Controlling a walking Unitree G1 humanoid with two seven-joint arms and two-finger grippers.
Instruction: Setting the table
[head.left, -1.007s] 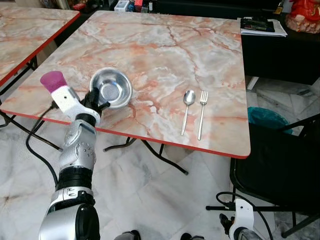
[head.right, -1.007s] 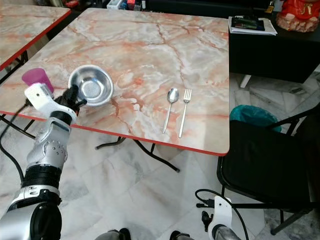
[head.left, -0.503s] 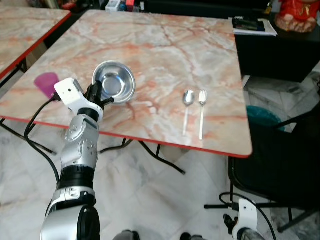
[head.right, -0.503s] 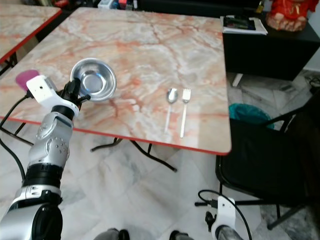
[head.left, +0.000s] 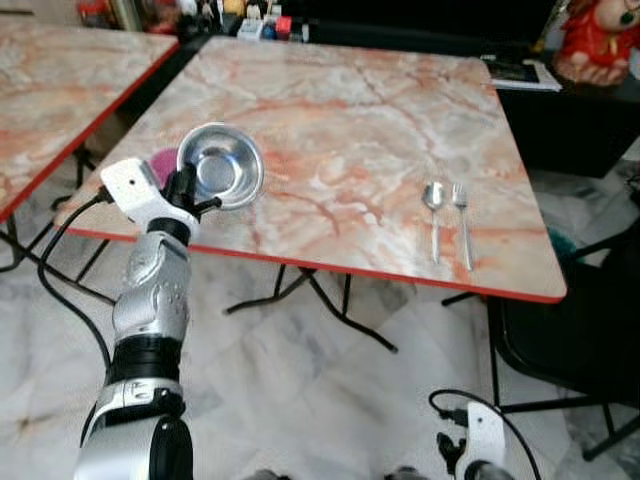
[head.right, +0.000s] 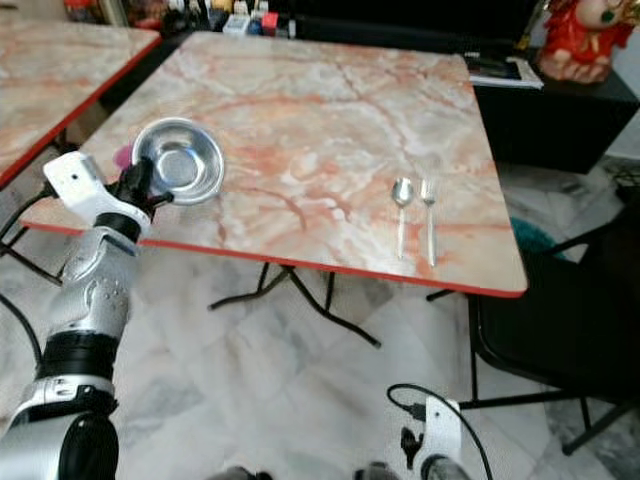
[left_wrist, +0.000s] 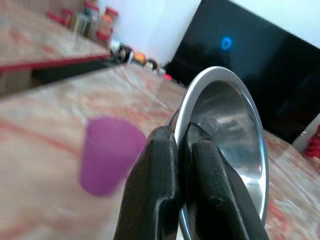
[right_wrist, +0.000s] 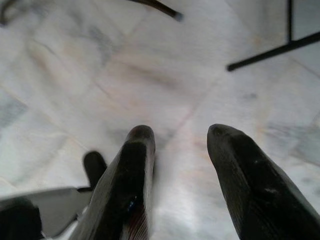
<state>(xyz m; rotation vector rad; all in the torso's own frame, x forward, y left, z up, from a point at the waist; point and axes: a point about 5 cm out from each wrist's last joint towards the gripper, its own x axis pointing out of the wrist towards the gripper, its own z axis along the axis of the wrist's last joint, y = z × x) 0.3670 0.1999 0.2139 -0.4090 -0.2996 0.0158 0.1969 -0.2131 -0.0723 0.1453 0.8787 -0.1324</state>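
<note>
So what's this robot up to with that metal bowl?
It is setting a table. Its left gripper pinches the rim of a steel bowl, tilted on edge above the near left corner of the marble table, with a purple cup just behind it. A spoon and a fork already lie side by side near the table's right edge. The right gripper hangs idle, open, above the floor.

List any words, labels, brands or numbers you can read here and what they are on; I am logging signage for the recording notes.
No text can be read in these pictures.
Bottles and jars at the table's far edge: labels too small and blurred.
Papers or book on the dark cabinet: print too small.
Steel bowl held in the left gripper: no marking visible.
Purple cup: plain.
</note>
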